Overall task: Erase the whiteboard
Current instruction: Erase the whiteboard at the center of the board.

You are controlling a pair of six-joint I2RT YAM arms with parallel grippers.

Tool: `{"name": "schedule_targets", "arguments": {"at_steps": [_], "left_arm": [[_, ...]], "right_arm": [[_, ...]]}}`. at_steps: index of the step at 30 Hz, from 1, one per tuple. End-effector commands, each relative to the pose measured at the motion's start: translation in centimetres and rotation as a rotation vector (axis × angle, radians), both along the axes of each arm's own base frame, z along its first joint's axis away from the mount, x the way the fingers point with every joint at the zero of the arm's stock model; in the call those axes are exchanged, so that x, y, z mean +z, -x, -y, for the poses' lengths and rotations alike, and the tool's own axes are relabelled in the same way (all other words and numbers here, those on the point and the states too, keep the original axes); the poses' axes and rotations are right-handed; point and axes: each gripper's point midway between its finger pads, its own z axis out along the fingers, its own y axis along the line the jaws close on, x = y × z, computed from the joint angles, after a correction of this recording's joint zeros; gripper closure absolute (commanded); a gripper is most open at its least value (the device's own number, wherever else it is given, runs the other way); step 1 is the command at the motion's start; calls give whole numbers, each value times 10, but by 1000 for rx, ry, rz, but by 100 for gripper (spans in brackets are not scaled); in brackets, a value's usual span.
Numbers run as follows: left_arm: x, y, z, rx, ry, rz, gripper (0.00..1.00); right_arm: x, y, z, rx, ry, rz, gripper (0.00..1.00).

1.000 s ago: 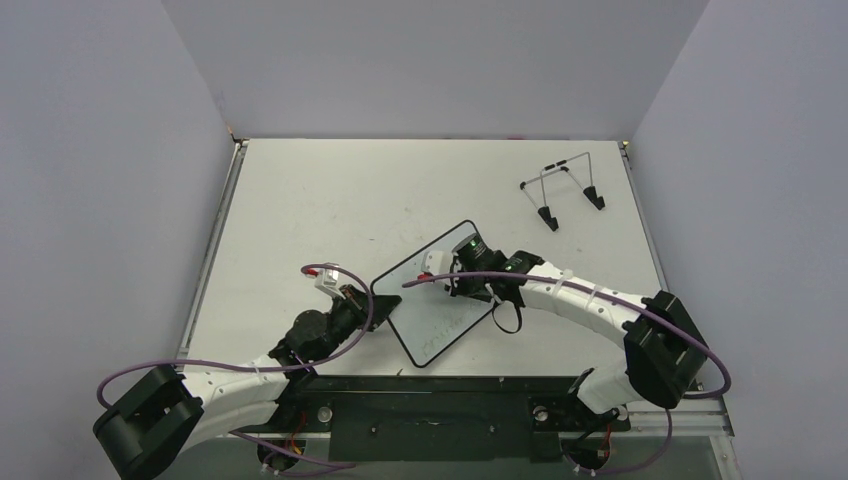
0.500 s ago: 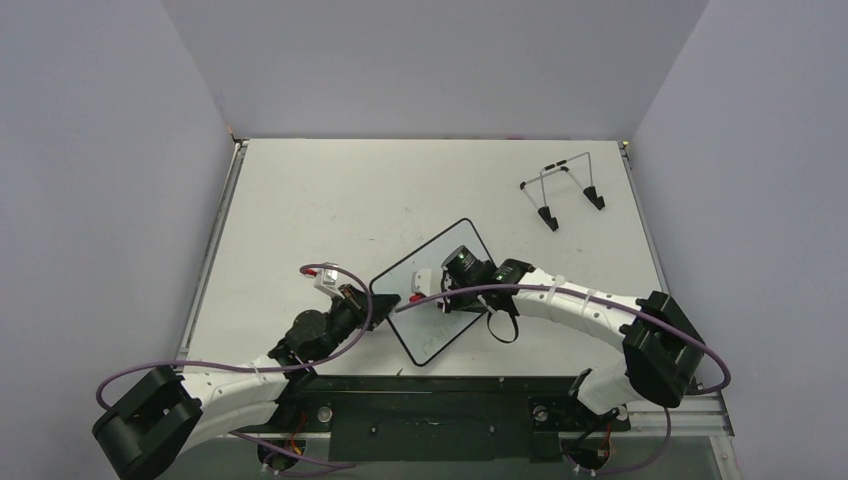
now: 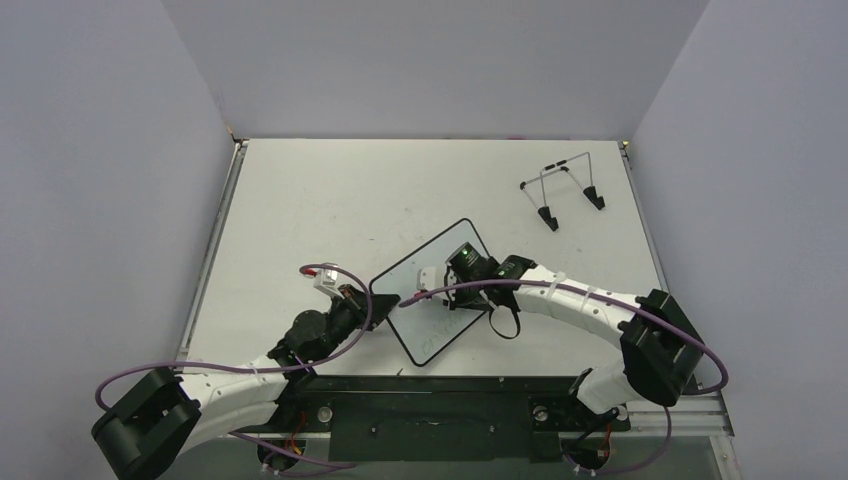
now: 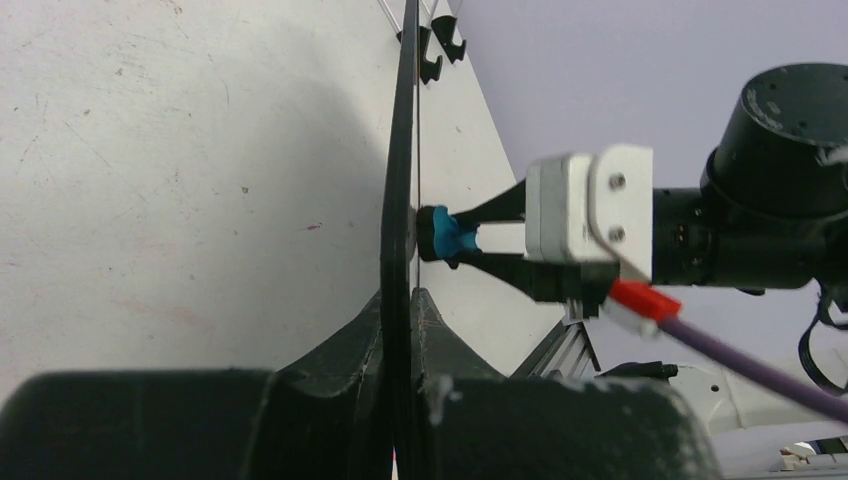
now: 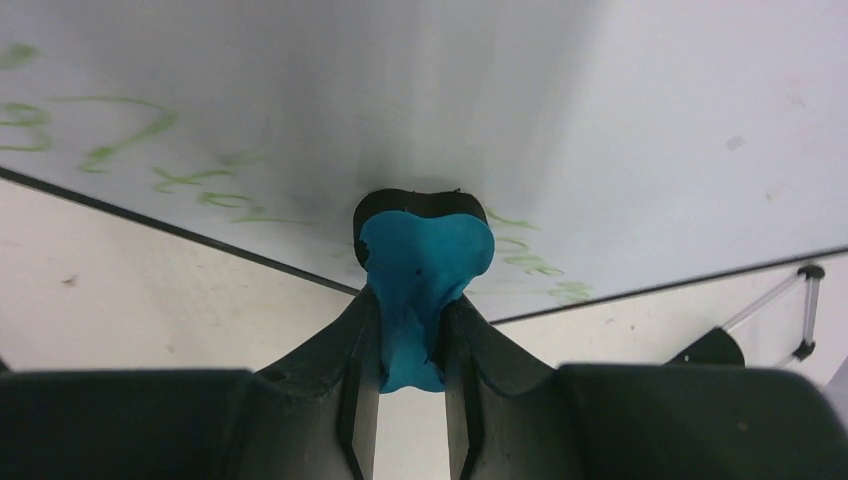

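In the lower middle of the overhead view, the whiteboard (image 3: 437, 335) sat turned like a diamond on the table (image 3: 300, 200), between the two arms. The left gripper (image 3: 373, 303) was clamped on its left-hand rim. In the left wrist view the board ran edge-on up the centre of the frame, with a finger on either face. The right gripper (image 3: 437, 285) was closed around the small blue eraser (image 5: 425, 260), whose black pad was pressed against the board's face. Green handwriting (image 5: 120, 130) showed at the upper left of the right wrist view, and more of it beside the eraser near the board's lower rim, so we judged the wiping only partly done. The wire stand (image 3: 562, 190) stood well apart at the upper right of the overhead view.

We took the board to be thin, stiff and light, with a smooth face that would give fingers little friction. Held by one rim only, it would probably pivot or slip under a hard push from the eraser. The rim was the sensible place to take hold, with the fingers reaching well in over the edge and off the written area. Strokes would need moderate pressure, best directed toward the clamped side. We could not tell how far the board's free edge was lifted off the table.
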Motion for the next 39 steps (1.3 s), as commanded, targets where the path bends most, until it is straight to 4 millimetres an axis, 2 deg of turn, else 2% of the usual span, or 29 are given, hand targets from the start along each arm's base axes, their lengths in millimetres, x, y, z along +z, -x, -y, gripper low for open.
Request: {"name": "schedule_targets", "arguments": {"at_steps": [1,5,6,7,9,10,12,16,17,18,21,23,24,26,27,29,31,33,34,35,39], "left_arm": [[67,-1,8,-28,165,148,100],[68,-1,10,-35,165,150,100],[68,-1,10,-37,165,151,100],[67,0,10,-36,165,150,100],[68,0,8,-32,170,154,100],[67,0,7,-29,167,151,100],[67,0,5,-23,167,153,100],[69,0,6,-26,164,161,100],[69,0,7,-30,164,161,100],[69,0,7,-31,164,160,100],[69,0,5,-27,167,160,100],[69,0,4,-24,166,159,100],[69,0,5,-24,165,159,100],[68,0,5,-24,164,159,100],[69,0,5,-27,165,160,100],[71,0,7,-33,165,163,100],[71,0,7,-35,164,163,100],[70,0,6,-33,161,161,100],[70,0,6,-31,159,162,100],[70,0,6,-30,160,162,100],[70,-1,6,-32,155,161,100]], "right_arm": [[12,-28,12,-114,-39,66,100],[4,15,-12,86,-41,-53,100],[1,17,-13,102,-27,-58,100],[0,16,-15,96,-24,-51,100],[3,-3,-11,18,-26,9,100],[8,-20,0,-49,-17,59,100],[13,-31,10,-117,-37,79,100],[7,6,-1,44,-67,-40,100],[6,8,-3,64,-56,-40,100],[5,7,-5,61,-48,-28,100],[7,-26,10,-85,7,90,100],[11,-36,18,-135,0,118,100],[10,-36,21,-130,4,112,100],[7,-19,16,-48,-11,42,100],[3,-2,8,14,-25,-22,100],[2,8,1,73,-22,-46,100],[2,-5,2,19,-10,4,100],[6,-29,13,-89,13,90,100],[6,-32,16,-111,12,96,100],[8,-31,17,-110,0,91,100],[7,6,2,54,-63,-45,100]]}}
